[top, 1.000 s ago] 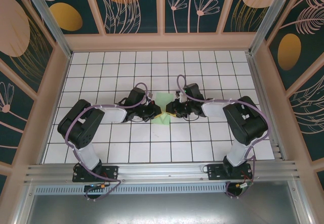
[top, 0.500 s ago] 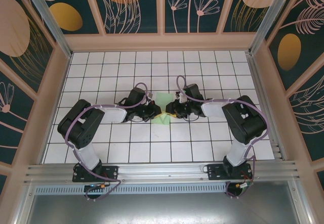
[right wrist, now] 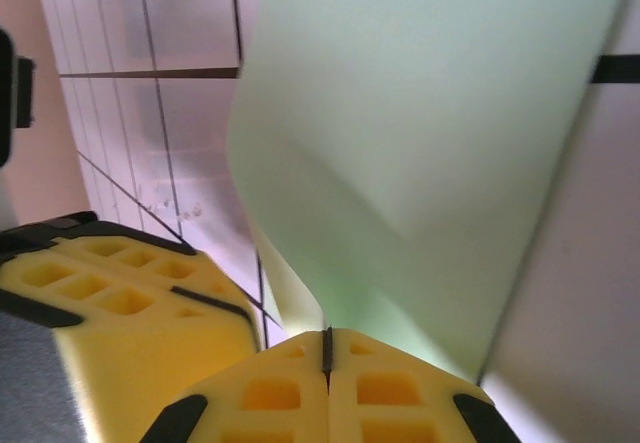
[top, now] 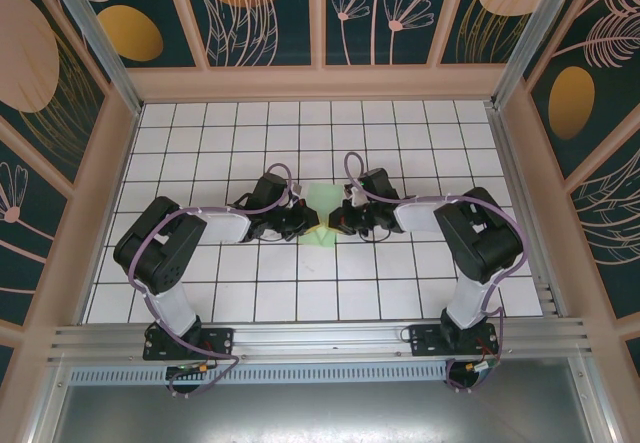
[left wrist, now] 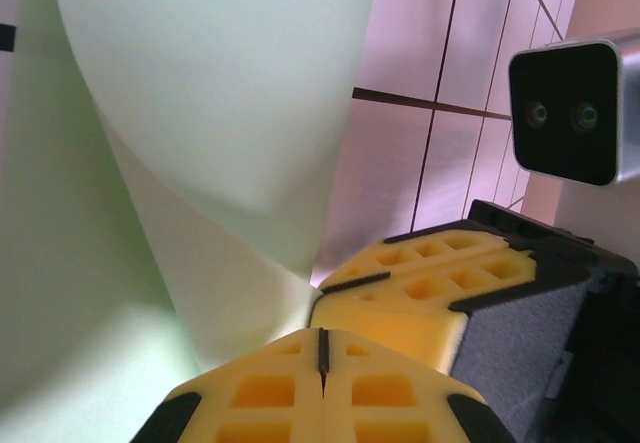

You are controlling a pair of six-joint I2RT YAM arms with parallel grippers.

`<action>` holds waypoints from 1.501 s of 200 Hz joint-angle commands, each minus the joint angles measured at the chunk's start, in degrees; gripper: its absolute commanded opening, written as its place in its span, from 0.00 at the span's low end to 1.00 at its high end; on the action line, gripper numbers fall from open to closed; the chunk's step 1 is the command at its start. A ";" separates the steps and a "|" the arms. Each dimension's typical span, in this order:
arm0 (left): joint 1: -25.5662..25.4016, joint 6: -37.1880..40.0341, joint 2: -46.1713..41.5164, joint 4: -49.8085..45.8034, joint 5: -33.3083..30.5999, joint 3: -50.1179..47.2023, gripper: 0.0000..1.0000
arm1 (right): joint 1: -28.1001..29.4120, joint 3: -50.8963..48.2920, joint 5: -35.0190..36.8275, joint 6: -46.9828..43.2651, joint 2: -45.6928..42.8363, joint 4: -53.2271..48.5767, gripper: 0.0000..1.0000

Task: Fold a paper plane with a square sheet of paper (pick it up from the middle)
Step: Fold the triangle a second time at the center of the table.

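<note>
Both arms are doing the same thing from the top cam: bases at the near edge, elbows kicked out to the outer sides, forearms running low and inward so the two wrists end up nearly nose to nose over the middle of the tiled table (top: pixel 200 163). The left gripper (top: pixel 301 222) and right gripper (top: pixel 341 219) sit just beside each other, with the square sheet of paper (top: pixel 320 201) between them. A bit of pale green pokes out on the far side of the grippers and another bit on the near side. It's not lying flat either. On the left wrist cam the yellow fingers (left wrist: pixel 260 393) are pressed together with only a thin seam between them, and the paper runs down into their tip, so it looks pinched there. The sheet bellies up and away in a soft curve. The other arm's yellow fingers are touching or near enough right next to them, with its wrist camera (left wrist: pixel 565 113) up in the corner. It's the same on the right wrist cam: pads (right wrist: pixel 400 393) squeezed closed, the green sheet narrowing down into the seam and curling above the tiles.
</note>
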 commanded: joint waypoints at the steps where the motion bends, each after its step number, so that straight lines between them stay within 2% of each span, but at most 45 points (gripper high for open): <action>1: 0.31 0.98 1.06 3.01 1.82 0.55 0.07 | -1.69 1.96 2.03 -3.54 1.02 -3.58 0.00; 124: 0.19 2.54 5.50 3.16 4.86 4.64 0.11 | -3.27 6.54 5.17 -9.06 3.51 -10.09 0.00; 300: 0.16 3.77 8.72 1.20 5.00 6.99 0.11 | -3.44 10.98 5.79 -13.77 5.93 -14.00 0.00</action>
